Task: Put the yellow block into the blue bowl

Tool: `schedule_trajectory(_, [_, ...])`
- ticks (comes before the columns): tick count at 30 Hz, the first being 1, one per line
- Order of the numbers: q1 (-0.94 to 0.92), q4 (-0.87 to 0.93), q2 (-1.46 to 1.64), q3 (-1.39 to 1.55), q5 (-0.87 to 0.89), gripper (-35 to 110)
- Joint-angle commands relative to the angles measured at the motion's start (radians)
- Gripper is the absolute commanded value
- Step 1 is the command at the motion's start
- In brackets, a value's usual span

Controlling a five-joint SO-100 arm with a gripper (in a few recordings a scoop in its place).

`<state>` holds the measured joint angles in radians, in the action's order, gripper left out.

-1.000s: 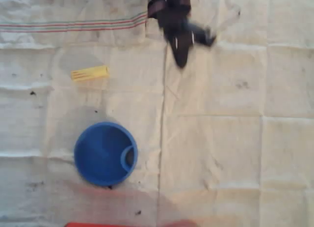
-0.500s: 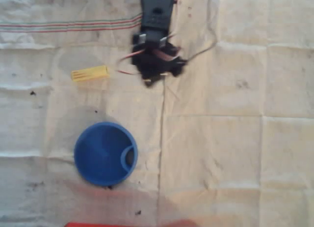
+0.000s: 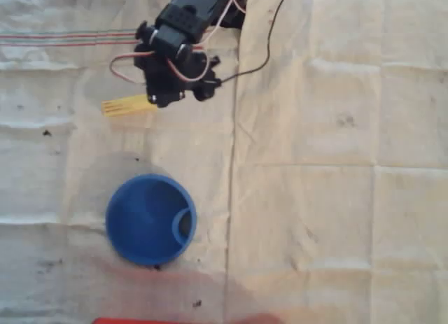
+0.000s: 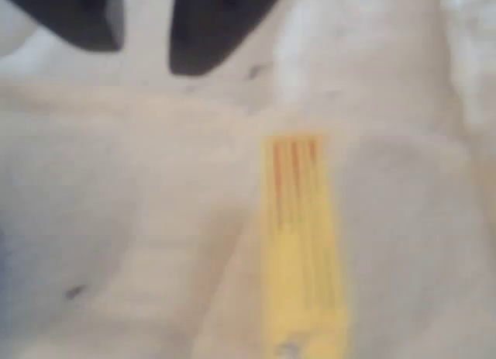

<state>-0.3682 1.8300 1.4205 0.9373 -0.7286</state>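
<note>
Bowl, blue (image 3: 150,219), sits empty at 7 o'clock on worktop (image 3: 315,219). Yellow block (image 3: 128,105) lies flat at 10 o'clock, not yet gripped. Hand (image 3: 159,94) swung over w/in last sec, now at block's right end, fingers (image 4: 213,25) apart. Grasp next, prob.

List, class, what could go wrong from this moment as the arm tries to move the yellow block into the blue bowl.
1. The small flat yellow block lies flush on the wrinkled white cloth, so the hand might pinch fabric or slide over it.
2. In the wrist view the block sits off to one side of the hand's fingers, so closing now would likely miss.
3. The round blue plastic bowl stands apart from the block; a weak hold could drop it on the way.
</note>
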Motion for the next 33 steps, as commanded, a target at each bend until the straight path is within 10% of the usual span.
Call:
schedule_trajectory(1, [-0.118,-0.003,-0.066,-0.066,-0.069,0])
schedule_trajectory(33, [-0.287,-0.209,-0.233,-0.066,-0.522,27])
